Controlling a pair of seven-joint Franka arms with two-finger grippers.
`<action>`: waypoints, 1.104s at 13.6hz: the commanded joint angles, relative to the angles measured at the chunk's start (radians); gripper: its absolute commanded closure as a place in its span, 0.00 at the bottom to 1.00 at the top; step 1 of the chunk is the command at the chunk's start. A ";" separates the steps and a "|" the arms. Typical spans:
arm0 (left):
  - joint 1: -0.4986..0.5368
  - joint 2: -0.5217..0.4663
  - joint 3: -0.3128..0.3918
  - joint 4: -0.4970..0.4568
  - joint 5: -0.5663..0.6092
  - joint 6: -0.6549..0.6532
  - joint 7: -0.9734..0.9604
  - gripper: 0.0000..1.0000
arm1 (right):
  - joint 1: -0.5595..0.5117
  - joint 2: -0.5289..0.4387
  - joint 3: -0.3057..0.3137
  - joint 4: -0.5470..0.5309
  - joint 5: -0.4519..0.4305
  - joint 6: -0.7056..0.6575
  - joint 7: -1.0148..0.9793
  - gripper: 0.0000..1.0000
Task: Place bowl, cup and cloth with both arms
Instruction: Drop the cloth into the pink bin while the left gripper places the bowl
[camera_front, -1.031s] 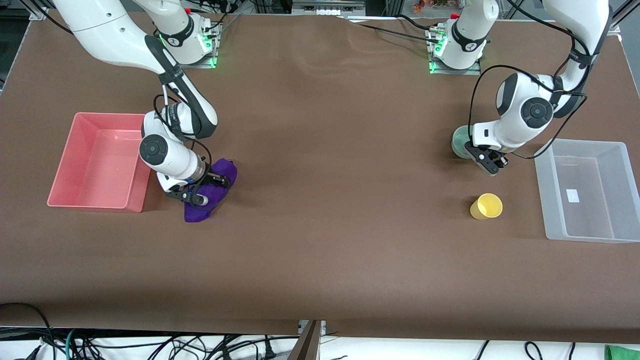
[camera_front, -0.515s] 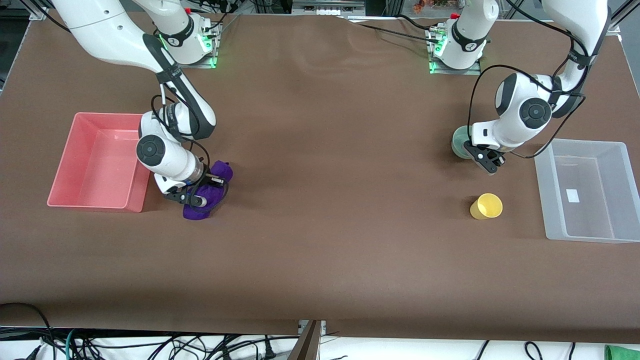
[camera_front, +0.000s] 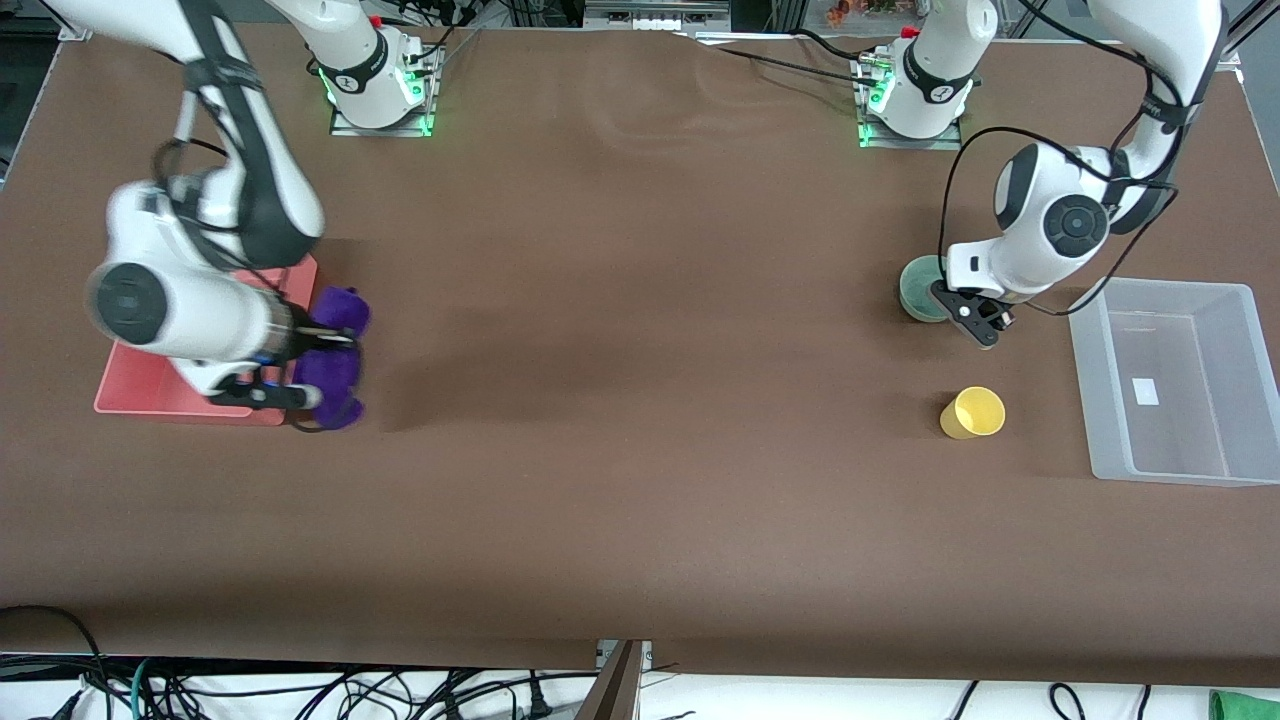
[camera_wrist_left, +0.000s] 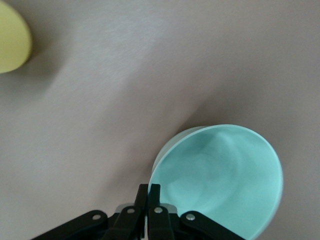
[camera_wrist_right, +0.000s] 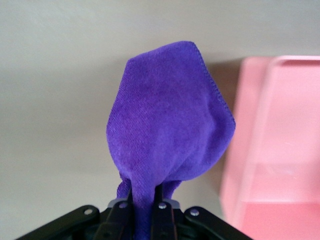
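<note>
Right arm: up and swinging toward its own end of the table since half a second ago, and the purple cloth has left the tabletop with it!
Table (camera_front: 640, 450): brown cover from end to end, both arm bases along the edge farthest from the front camera.
Left arm: barely shifted from a moment ago, bent down low at its end of the table.
Pink bin (camera_front: 140, 385): sits at the right arm's end, mostly covered in the front view by the right arm's wrist; one wall shows pink in the right wrist view (camera_wrist_right: 280, 150).
Clear bin (camera_front: 1170, 380): at the left arm's end, well apart from the yellow cup, a white label on its floor.
Cloth (camera_front: 335, 360): hanging in the air at the pink bin's edge, over the bare cover just beside it; the right wrist view shows it (camera_wrist_right: 170, 130) drooping as a soft purple fold.
Right gripper (camera_front: 290, 375): fingers pinched together on the cloth's bunched top, clamped tight in the wrist view (camera_wrist_right: 146, 212).
Bowl (camera_front: 922, 290): mint green, on the table, farther from the front camera than the cup; open mouth fills the lower right of the left wrist view (camera_wrist_left: 220, 180).
Left gripper (camera_front: 975, 322): right at the bowl, fingers squeezed on its rim with the wall between them (camera_wrist_left: 148, 205).
Cup (camera_front: 972, 412): bright yellow, alone on the cover between the bowl and the clear bin, nearer the front camera than the bowl; just its edge shows in the left wrist view (camera_wrist_left: 12, 40).
</note>
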 joint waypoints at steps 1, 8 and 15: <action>0.061 -0.029 0.004 0.197 0.014 -0.267 0.084 1.00 | -0.007 -0.011 -0.096 0.052 -0.001 -0.129 -0.184 1.00; 0.350 0.207 0.005 0.721 0.105 -0.540 0.458 1.00 | -0.027 -0.005 -0.267 0.000 -0.035 -0.115 -0.442 1.00; 0.477 0.510 0.004 0.867 0.085 -0.284 0.561 0.65 | -0.038 0.013 -0.302 -0.170 -0.038 0.068 -0.444 1.00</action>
